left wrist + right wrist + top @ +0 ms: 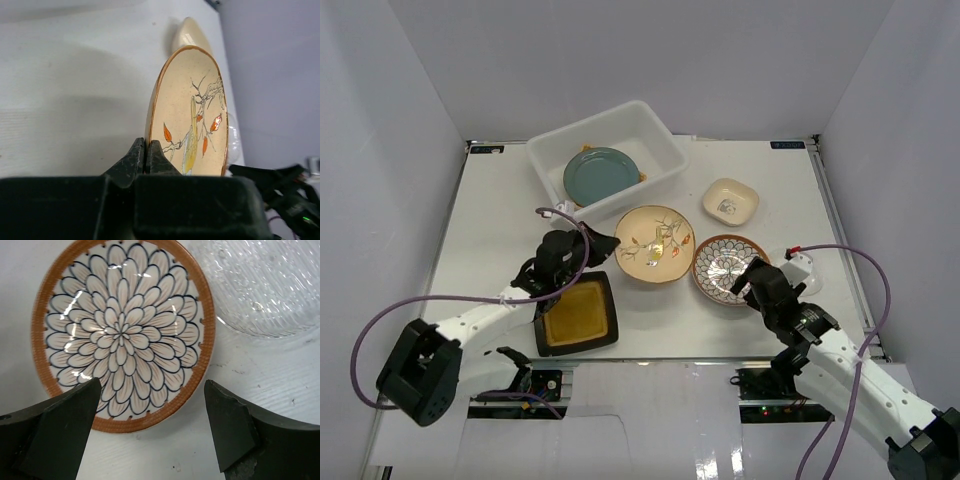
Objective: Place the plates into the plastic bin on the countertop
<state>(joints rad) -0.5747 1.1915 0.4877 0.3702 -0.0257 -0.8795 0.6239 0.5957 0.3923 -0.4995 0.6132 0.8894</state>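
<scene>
Pinching the rim of the cream floral plate [654, 243] with the left gripper [146, 151], fingers [132, 162] clenched on the thin edge. Keeping it above the countertop [490, 220], just in front of the plastic bin [650, 125]. Hovering with the right gripper [152, 387] spread wide, grasping nothing, above the brown mandala plate [122, 330]. Possibly slipping or tipping out of such a small edge grip during the lift, then striking the bin wall or the blue-grey plate [601, 176] already inside.

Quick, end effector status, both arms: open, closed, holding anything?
The left end effector: closed, pinching the rim of the cream floral plate.
The right end effector: open, empty, over the brown mandala plate.
</scene>
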